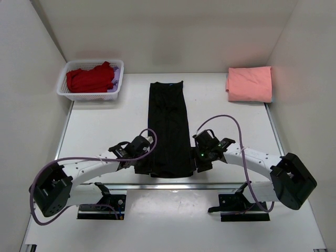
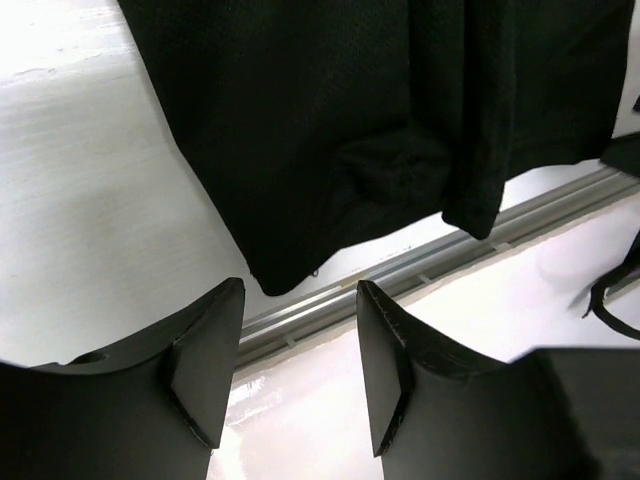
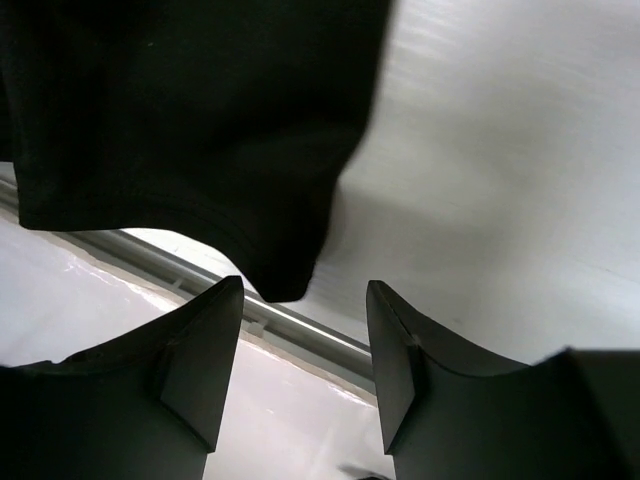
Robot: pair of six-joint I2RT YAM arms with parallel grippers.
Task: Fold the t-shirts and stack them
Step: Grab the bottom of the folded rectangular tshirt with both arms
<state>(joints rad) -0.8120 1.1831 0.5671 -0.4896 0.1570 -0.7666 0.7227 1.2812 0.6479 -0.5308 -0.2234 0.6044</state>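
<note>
**Both claws spread at the black tee's near hem**

The counter (image 1: 105, 126) carries the black t-shirt (image 1: 168, 126), folded into a long strip that runs away from both claws, with its near hem lying between them. The left claw (image 2: 300, 300) is spread wide and grips nothing; one hem corner lies just ahead of its fingertips. The right claw (image 3: 305, 295) is likewise spread and empty, with the other corner just ahead of its gap. Well beyond the right claw, off to its right, lies the folded salmon-pink t-shirt (image 1: 250, 84). Far beyond the left claw, off to its left, a white basket (image 1: 63, 92) holds the red t-shirt (image 1: 90, 79) over the lilac t-shirt (image 1: 116, 79).
</note>
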